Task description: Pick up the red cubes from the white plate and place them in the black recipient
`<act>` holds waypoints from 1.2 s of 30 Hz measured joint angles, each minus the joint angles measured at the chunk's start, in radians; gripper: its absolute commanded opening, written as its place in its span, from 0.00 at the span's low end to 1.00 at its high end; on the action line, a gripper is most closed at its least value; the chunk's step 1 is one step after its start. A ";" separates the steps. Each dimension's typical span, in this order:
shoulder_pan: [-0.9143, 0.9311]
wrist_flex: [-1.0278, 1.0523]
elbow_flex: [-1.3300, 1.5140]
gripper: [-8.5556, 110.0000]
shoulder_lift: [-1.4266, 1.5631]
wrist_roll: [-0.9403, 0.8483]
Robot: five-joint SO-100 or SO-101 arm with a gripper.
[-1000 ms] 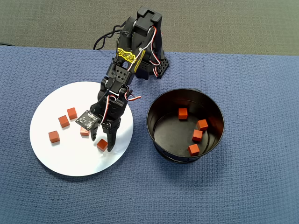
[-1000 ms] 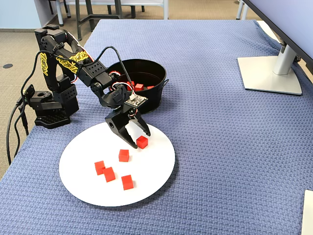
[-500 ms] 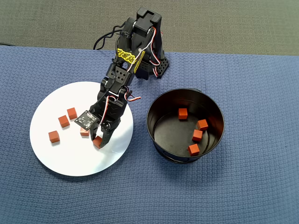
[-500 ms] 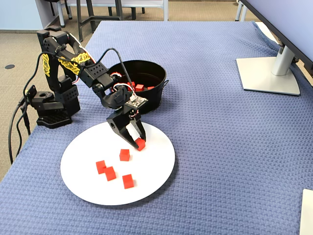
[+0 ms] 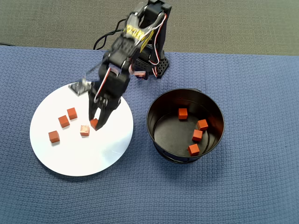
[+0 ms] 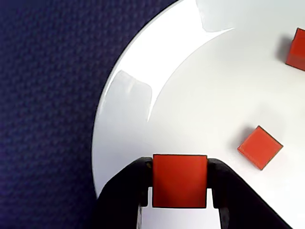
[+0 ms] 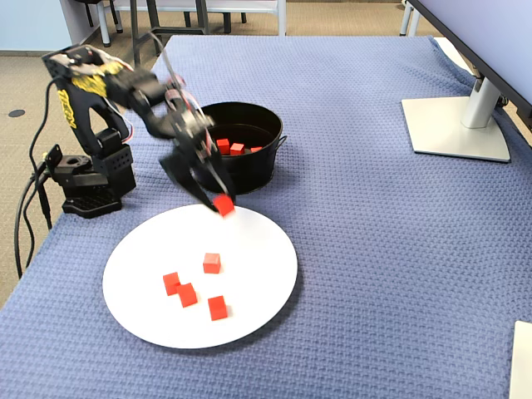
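Note:
My gripper [image 5: 96, 122] is shut on one red cube [image 5: 94, 123] and holds it a little above the white plate [image 5: 79, 158], right of the plate's middle in the overhead view. The wrist view shows this cube [image 6: 179, 180] clamped between the two black fingers [image 6: 128, 191], with two loose cubes [image 6: 259, 147] on the plate [image 6: 190, 86] beyond. Several more red cubes [image 5: 63, 121] lie on the plate's left half. The black recipient [image 5: 156, 135] stands right of the plate and holds several cubes [image 5: 197, 135]. In the fixed view the gripper [image 7: 221, 202] is between the recipient [image 7: 249, 166] and the plate [image 7: 258, 274].
Everything rests on a blue woven cloth [image 5: 252, 186]. The arm's base [image 7: 87, 179] stands at the cloth's edge behind the plate. A white monitor stand [image 7: 453, 125] is at the far right in the fixed view.

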 measured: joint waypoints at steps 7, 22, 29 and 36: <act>-0.124 0.365 -0.224 0.07 0.236 0.322; -0.821 0.586 -0.431 0.38 -0.048 1.074; -0.758 0.606 -0.433 0.39 0.017 0.868; -0.272 0.531 -0.445 0.36 0.023 0.526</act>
